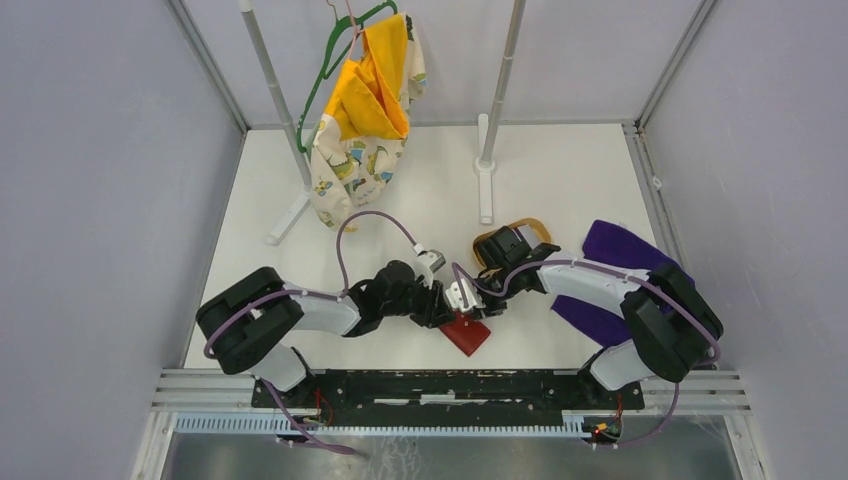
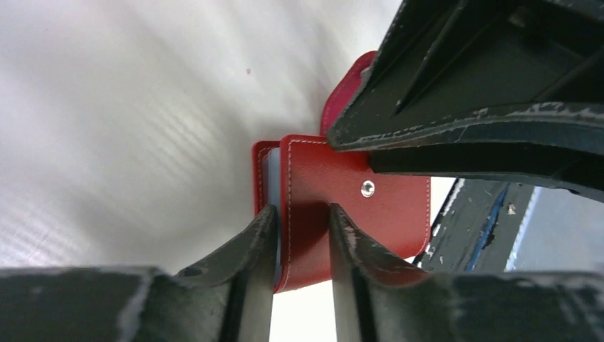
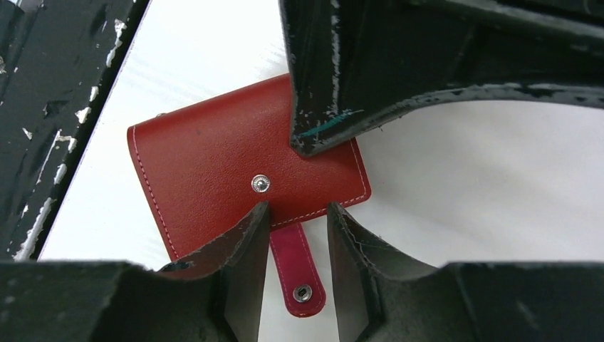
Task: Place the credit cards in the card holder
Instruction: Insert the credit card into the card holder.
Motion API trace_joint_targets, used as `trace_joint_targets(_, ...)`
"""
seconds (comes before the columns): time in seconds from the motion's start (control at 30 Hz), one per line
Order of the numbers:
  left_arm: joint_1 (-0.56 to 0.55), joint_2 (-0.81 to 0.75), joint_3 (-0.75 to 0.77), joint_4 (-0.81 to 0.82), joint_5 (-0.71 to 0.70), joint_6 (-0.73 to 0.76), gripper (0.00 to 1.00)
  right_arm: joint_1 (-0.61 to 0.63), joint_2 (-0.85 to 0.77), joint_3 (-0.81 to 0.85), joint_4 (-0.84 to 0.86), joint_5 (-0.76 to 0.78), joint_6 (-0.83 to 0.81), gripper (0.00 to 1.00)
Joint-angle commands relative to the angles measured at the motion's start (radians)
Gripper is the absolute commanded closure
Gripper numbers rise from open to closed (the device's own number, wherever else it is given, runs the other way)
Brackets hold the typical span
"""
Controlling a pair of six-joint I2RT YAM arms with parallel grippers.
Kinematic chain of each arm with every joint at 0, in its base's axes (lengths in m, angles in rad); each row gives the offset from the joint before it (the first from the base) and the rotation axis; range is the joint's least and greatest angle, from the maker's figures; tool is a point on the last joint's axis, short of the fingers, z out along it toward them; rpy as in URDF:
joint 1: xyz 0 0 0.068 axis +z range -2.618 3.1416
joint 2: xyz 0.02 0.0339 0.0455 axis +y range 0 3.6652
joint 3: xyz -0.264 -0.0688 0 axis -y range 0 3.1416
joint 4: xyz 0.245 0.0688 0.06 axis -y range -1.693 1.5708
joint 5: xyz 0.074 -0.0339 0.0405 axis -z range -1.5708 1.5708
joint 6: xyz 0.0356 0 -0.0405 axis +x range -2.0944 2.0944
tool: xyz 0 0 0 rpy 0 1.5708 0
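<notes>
Garment (image 1: 372, 110): hangs at the back, well beyond the left claw

Left claw (image 2: 300, 214): fingers parted, straddling the stitched edge of the holder (image 3: 206, 160). One finger sits outside that edge, the other over the red face. Whether it clamps the holder cannot be told

Holder: folded, lying on the white surface (image 1: 560, 170) under both claw tips, which meet over it. A pale card (image 2: 268, 178) edge shows between its two flaps, just beside the left claw's outer finger. The snap stud (image 3: 261, 184) sits on the face, just ahead of the right claw's fingertips

Right claw (image 3: 298, 214): released, fingers parted. The tab (image 3: 300, 274) lies unfastened in the gap between them, with bare surface showing beside it. The fingertips reach the holder's near edge. One left-claw finger (image 3: 335, 92) covers the holder's far corner

Tray (image 1: 532, 223): wooden rim shows behind the right claw, partly hidden by the arm

Purple cloth (image 1: 612, 250): right of the right claw, partly under the right arm
</notes>
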Motion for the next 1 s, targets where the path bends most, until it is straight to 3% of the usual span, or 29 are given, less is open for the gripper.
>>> trace_joint_targets(0.0,-0.004,0.076,0.034,0.036,0.058,-0.047,0.73,0.018,0.003,-0.035,-0.052,0.059,-0.042,0.58)
trace_joint_targets(0.1,-0.005,0.096,0.043,0.036,0.055,-0.068,0.96,0.018,-0.003,-0.018,-0.046,0.078,0.009,0.58)
trace_joint_targets(0.13,-0.005,0.095,0.040,0.034,0.044,-0.078,0.98,0.014,-0.015,-0.006,-0.049,0.083,0.033,0.58)
trace_joint_targets(0.33,-0.006,0.021,-0.043,0.054,-0.078,-0.207,0.98,-0.111,-0.138,0.048,-0.103,-0.046,0.165,0.53)
trace_joint_targets(0.4,-0.013,-0.010,-0.080,0.068,-0.142,-0.281,0.98,-0.174,-0.194,0.024,-0.083,-0.089,0.230,0.46)
trace_joint_targets(0.57,-0.153,-0.049,-0.121,0.073,-0.408,-0.475,0.98,-0.293,-0.263,-0.074,0.069,-0.106,0.504,0.32)
trace_joint_targets(0.7,-0.251,-0.019,-0.107,0.084,-0.540,-0.553,0.98,-0.310,-0.180,-0.033,0.026,-0.093,0.599,0.34)
trace_joint_targets(0.97,-0.280,0.030,-0.066,0.068,-0.566,-0.563,0.98,-0.315,-0.068,0.030,-0.087,-0.072,0.577,0.51)
